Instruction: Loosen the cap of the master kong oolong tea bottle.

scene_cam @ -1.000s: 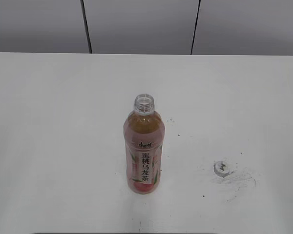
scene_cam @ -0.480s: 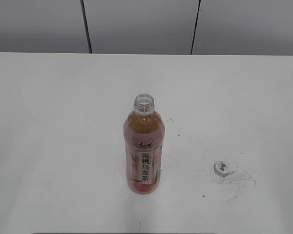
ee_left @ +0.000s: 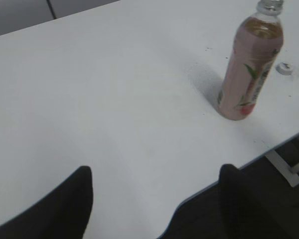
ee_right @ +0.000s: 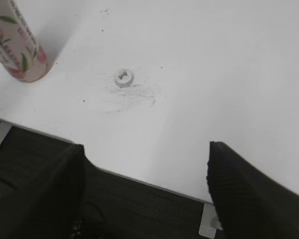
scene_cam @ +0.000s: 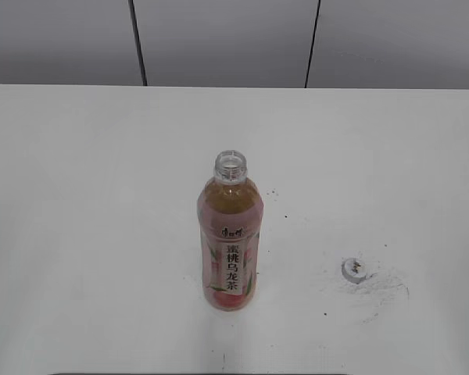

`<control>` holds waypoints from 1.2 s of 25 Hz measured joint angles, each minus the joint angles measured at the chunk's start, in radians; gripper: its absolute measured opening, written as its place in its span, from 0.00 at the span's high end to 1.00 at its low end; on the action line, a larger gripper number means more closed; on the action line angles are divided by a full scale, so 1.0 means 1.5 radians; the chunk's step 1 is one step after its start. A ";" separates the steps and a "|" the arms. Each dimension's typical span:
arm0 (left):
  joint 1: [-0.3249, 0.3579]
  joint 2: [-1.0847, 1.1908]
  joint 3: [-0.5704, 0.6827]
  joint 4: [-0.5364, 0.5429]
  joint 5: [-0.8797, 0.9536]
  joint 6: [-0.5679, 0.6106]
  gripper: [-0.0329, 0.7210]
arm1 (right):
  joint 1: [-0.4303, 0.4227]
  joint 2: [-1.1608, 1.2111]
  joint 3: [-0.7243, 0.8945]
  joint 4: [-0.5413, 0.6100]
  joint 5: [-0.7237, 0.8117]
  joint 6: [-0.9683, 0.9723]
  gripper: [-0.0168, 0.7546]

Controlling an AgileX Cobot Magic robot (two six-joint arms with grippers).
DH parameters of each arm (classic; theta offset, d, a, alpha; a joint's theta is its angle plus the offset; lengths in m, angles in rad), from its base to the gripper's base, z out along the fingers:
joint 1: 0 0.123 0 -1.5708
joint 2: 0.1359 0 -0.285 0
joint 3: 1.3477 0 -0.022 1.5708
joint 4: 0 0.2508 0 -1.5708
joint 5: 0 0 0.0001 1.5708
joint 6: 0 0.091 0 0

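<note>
The master kong oolong tea bottle [scene_cam: 229, 242] stands upright near the table's front middle, its clear threaded neck open with no cap on it. It also shows in the left wrist view [ee_left: 249, 64] and in the right wrist view [ee_right: 17, 45]. The small white cap [scene_cam: 354, 269] lies flat on the table to the bottle's right, also in the right wrist view [ee_right: 123, 77] and in the left wrist view [ee_left: 284, 68]. My left gripper [ee_left: 154, 199] is open and empty over the table's front edge. My right gripper [ee_right: 147, 184] is open and empty, back from the cap. Neither gripper shows in the exterior view.
The white table [scene_cam: 102, 195] carries dark scuff marks beside the cap [scene_cam: 383, 285]. A grey panelled wall [scene_cam: 219, 39] rises behind it. The table's front edge [ee_right: 139, 179] and a dark floor lie under my right gripper.
</note>
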 joint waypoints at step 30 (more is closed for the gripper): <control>0.255 -0.095 0.000 -0.001 0.000 0.000 0.38 | -0.208 -0.099 0.000 -0.004 -0.004 0.000 0.23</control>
